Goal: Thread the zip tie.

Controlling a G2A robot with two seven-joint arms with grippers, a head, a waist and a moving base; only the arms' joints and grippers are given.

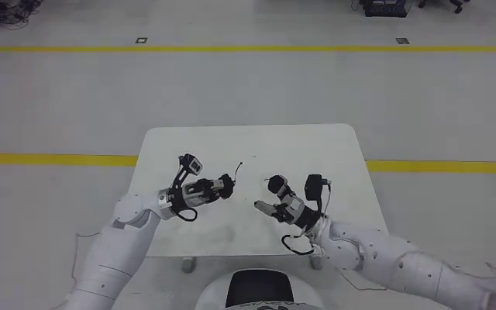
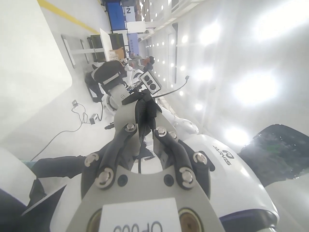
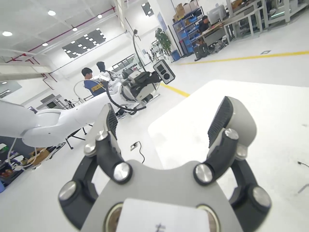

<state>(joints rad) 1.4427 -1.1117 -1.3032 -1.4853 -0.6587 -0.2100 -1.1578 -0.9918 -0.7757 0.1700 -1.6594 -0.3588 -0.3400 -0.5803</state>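
A thin black zip tie (image 1: 237, 170) sticks up and away from my left gripper (image 1: 225, 187), which is shut on its lower part above the middle of the white table (image 1: 256, 147). In the left wrist view the tie (image 2: 187, 76) arcs out past the closed fingertips (image 2: 144, 102) and ends in a small head. My right gripper (image 1: 268, 195) hovers just right of the left one, open, with nothing between its fingers (image 3: 222, 117). From the right wrist view, the left gripper (image 3: 142, 80) holds the tie (image 3: 135, 32) upright beyond my own open gripper (image 3: 166, 119).
The table's near edge lies close under both arms, and its far half is bare. A small dark scrap (image 3: 303, 163) lies on the tabletop beside the right gripper. White floor with yellow lines (image 1: 248, 49) surrounds the table.
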